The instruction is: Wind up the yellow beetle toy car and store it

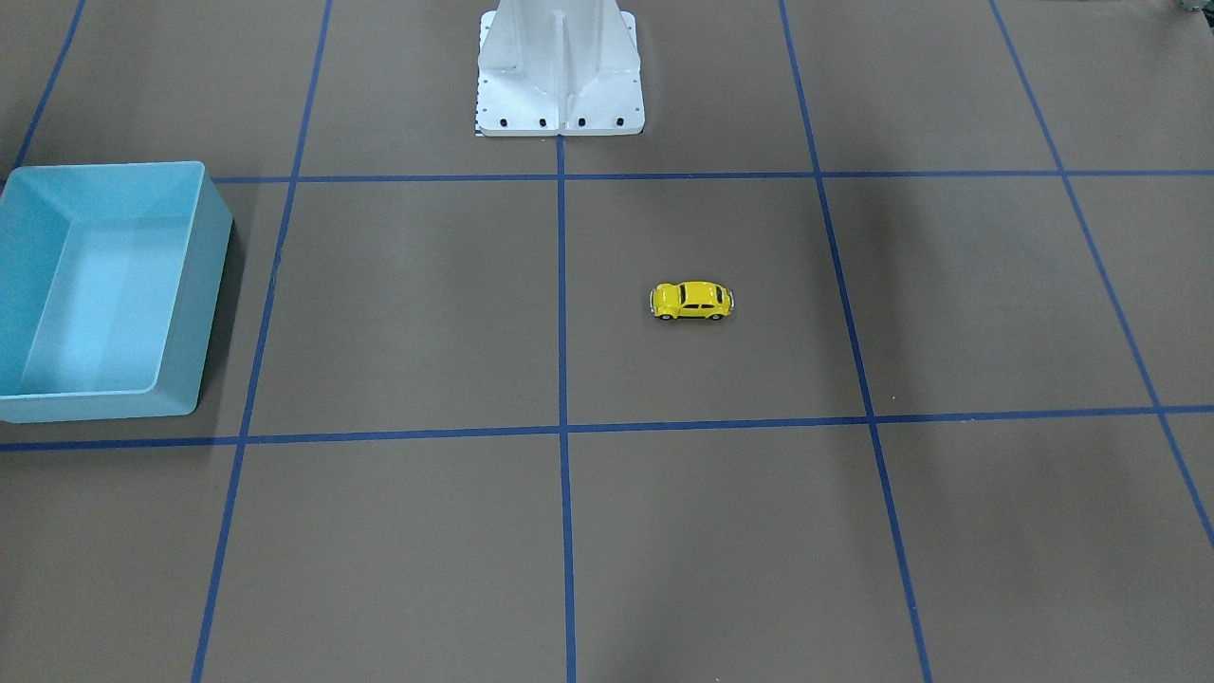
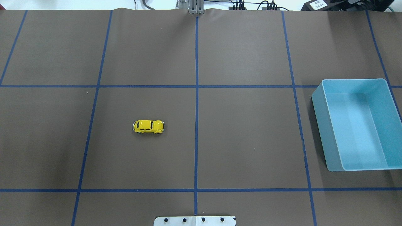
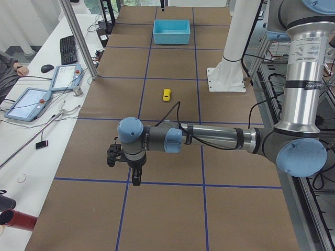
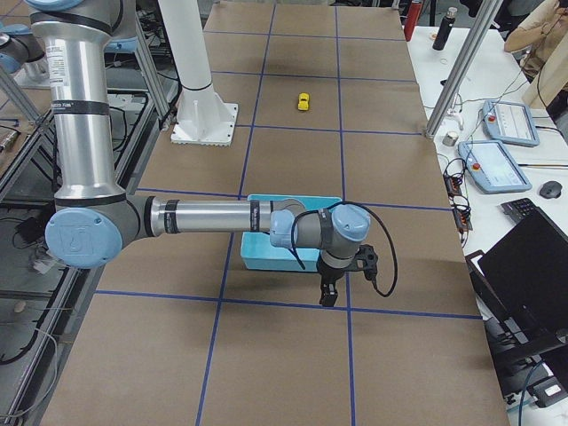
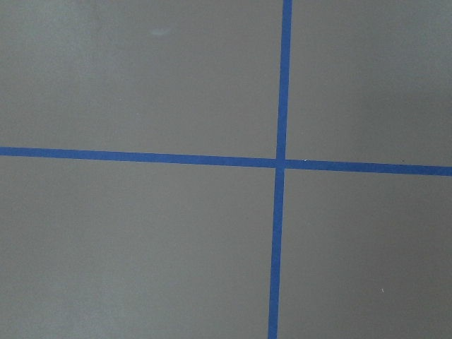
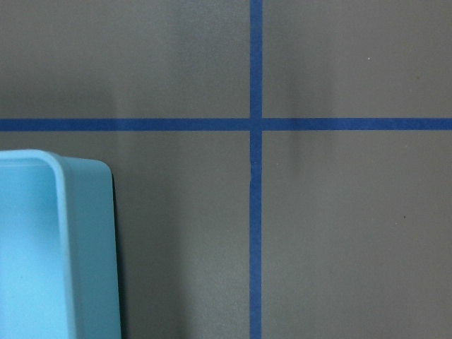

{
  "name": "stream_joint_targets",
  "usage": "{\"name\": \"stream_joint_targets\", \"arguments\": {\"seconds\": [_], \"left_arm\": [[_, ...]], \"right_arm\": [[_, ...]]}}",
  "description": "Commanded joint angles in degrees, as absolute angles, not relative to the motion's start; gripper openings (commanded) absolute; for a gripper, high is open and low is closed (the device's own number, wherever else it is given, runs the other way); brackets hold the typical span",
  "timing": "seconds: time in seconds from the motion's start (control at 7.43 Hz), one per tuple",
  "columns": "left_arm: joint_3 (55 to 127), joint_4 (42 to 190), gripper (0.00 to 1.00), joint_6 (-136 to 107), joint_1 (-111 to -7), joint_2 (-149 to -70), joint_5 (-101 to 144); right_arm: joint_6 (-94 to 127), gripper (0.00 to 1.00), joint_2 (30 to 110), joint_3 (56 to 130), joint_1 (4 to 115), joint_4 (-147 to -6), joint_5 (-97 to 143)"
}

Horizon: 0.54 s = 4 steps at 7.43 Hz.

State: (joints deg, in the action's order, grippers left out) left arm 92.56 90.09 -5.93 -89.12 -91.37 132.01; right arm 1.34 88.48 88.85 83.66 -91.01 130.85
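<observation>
The yellow beetle toy car [image 1: 692, 301] [image 2: 148, 126] stands on its wheels on the brown table, alone in a taped square left of the centre line in the overhead view. It also shows small in the side views [image 3: 166, 94] [image 4: 303, 102]. My left gripper [image 3: 135, 177] hangs over the table's left end, far from the car, and I cannot tell if it is open or shut. My right gripper [image 4: 327, 293] hangs just past the blue bin [image 2: 320, 125] [image 4: 259, 256]; its state I cannot tell either. Both wrist views show table and tape, the right one also part of the bin, no fingers.
The empty light blue bin [image 1: 204, 285] [image 6: 78, 247] sits at the table's right side. The white robot base [image 1: 560, 85] stands at the robot-side edge. Blue tape lines grid the table. Screens, a keyboard and metal posts [image 3: 78, 47] line the far edge.
</observation>
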Motion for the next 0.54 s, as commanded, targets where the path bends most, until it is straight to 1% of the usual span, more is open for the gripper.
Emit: {"name": "stream_joint_targets", "arguments": {"seconds": [0.0,0.4], "left_arm": [[92.6,90.4,1.00,-5.9,-89.1,-91.1,132.0],[92.5,90.3,1.00,-5.9,-89.1,-91.4,132.4]], "right_arm": [[1.4,1.00,89.0,88.0,84.2,-89.2,131.1],[1.9,1.00,88.9,87.9,84.2,-89.1,131.3]]}}
